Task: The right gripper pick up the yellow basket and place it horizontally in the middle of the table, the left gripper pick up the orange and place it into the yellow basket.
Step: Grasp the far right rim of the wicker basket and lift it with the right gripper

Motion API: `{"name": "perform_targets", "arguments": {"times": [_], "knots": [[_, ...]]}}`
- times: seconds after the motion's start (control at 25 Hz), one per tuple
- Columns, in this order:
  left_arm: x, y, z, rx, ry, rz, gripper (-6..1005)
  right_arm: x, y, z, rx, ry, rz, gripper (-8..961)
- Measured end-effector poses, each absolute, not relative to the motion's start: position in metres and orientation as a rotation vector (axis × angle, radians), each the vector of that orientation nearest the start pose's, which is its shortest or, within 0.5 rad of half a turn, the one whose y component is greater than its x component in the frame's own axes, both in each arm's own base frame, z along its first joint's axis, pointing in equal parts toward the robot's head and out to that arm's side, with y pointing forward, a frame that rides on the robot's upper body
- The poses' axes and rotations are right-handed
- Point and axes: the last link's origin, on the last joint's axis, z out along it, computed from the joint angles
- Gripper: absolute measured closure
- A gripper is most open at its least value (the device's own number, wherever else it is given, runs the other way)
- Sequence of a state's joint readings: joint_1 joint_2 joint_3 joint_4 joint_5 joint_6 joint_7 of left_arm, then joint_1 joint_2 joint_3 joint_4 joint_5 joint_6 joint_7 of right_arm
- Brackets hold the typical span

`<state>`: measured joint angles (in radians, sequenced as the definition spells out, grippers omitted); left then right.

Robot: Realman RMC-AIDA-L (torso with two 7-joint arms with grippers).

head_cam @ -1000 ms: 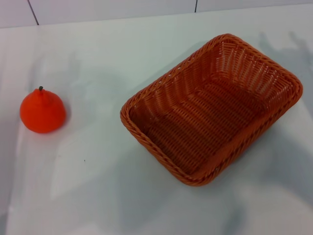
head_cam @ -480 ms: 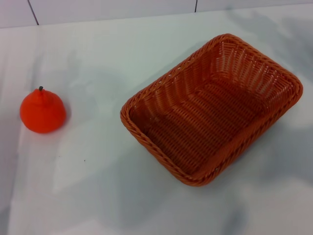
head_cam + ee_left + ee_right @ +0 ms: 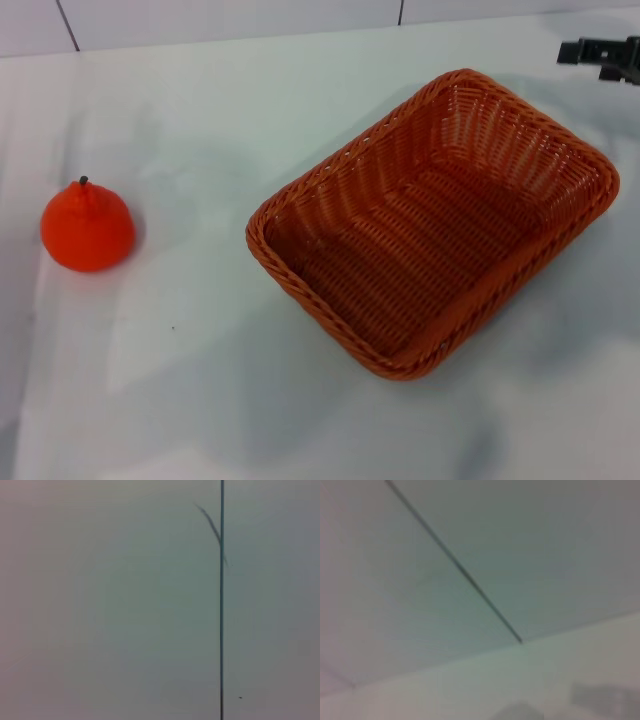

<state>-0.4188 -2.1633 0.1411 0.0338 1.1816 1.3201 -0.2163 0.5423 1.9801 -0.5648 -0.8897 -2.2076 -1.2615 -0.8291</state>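
woven orange-brown plastic, that's what the yellow basket (image 3: 432, 223) really is. it sits right of centre on the table (image 3: 200, 380), turned at a slant so its long sides run diagonally, and it's got nothing in it.

hard to make out: the right gripper (image 3: 603, 53) is only a black sliver poking in at the head view's top right edge, beyond the basket's far corner and not touching it. most of it is cut off by the frame, so i honestly can't tell how far apart its fingers are or whether it's got hold of anything. the left gripper isn't showing in any view.

wrist cams are no help. left wrist view is just a pale wall panel (image 3: 110, 610) with a thin dark seam (image 3: 221, 630) running down it. right wrist view is blurry: pale panels with a slanted seam (image 3: 465, 575) and a strip of table below.

the orange (image 3: 87, 227) stands upright, stem up, well apart from the basket, over on the left side. nothing lies between them.
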Motion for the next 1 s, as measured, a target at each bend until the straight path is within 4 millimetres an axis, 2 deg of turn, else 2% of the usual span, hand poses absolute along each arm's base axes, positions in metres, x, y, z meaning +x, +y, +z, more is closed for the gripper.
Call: {"name": "perform_targets", "arguments": {"times": [0.16,0.4,1.0], "knots": [[-0.346,0.303,-0.004,-1.44,-0.562,-0.714,188,0.3,0.389,0.113,1.994,2.691,1.022,25],[-0.347,0.302,-0.004,-1.439,-0.563,-0.711,188,0.287,0.388,0.124,1.941,2.699,0.98,25],[-0.347,0.3,-0.005,-1.437,-0.566,-0.716,188,0.289,0.385,0.113,1.891,2.616,0.875,34]]}}
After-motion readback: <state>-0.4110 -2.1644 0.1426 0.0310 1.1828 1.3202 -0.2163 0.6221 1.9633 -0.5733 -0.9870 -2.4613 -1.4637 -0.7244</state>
